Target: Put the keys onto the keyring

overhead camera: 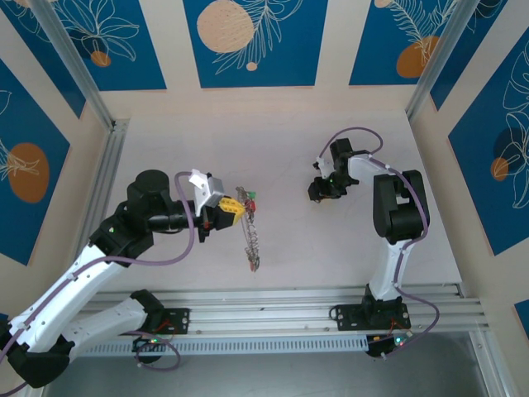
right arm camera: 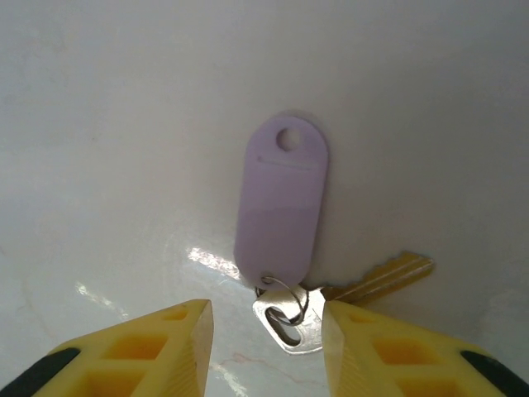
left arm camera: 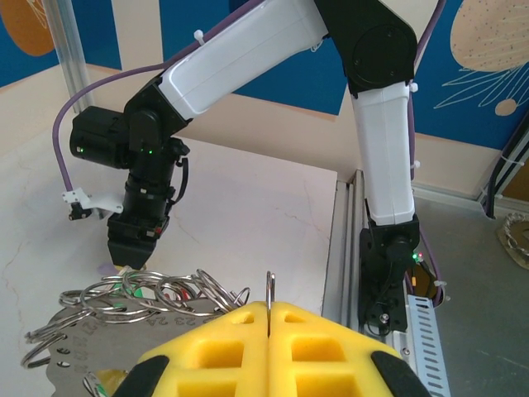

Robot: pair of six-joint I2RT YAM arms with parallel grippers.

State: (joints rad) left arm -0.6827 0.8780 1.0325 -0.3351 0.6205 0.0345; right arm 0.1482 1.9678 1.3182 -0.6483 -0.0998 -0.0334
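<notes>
The step in hand looks like picking up the key (right arm camera: 288,324) with the lilac tag (right arm camera: 281,198). The right tool (right arm camera: 266,335) stands spread, straddling the key's silver head on the tabletop (right arm camera: 99,124). The tag runs to 12 o'clock and the blade to 2 o'clock. It should close squarely on the head, low to the surface, leaving the small split ring (right arm camera: 291,291) free. The left tool (left arm camera: 270,318) is pressed together, pinching the keyring (left arm camera: 269,285) wire, which in the top view sits at 9 o'clock from the right tool.
</notes>
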